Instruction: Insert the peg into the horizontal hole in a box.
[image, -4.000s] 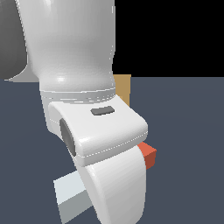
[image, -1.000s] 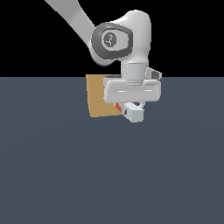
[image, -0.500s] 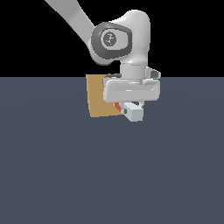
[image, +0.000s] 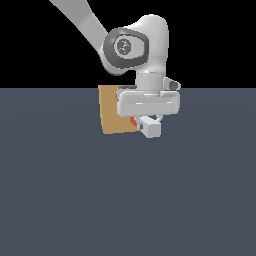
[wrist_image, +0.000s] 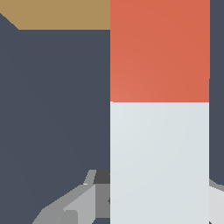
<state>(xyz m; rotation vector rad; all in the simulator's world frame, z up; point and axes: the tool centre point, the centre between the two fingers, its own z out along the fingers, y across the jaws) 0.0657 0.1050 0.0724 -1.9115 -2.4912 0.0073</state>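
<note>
The peg (image: 148, 126) is up off the surface (image: 125, 200) in your gripper (image: 148, 120), held level, its white-grey end poking out toward the camera and its red-orange end aimed at the box (image: 112, 116). In the exterior view the box sits at about nine o'clock from the gripper, just beside it, and only a sliver of red shows between the gripper body and the tan face. You're carrying the peg horizontal for a reason: the hole runs sideways, so the bar has to meet it along its own axis.

From the wrist view the peg (wrist_image: 159, 109) runs down the right-centre of the frame, white-grey near the gripper, red-orange beyond, with the box (wrist_image: 61, 14) as a tan band at the far edge. The gripper is clamped on the white-grey part; a finger (wrist_image: 72, 205) shows grey alongside it.

The hole itself, you can't see it in either view, because the arm and the peg cover that face. So I can't tell whether the red tip is inside the box, touching it, or just short. My read: you're at the alignment-and-push stage, and nothing confirms entry.
</note>
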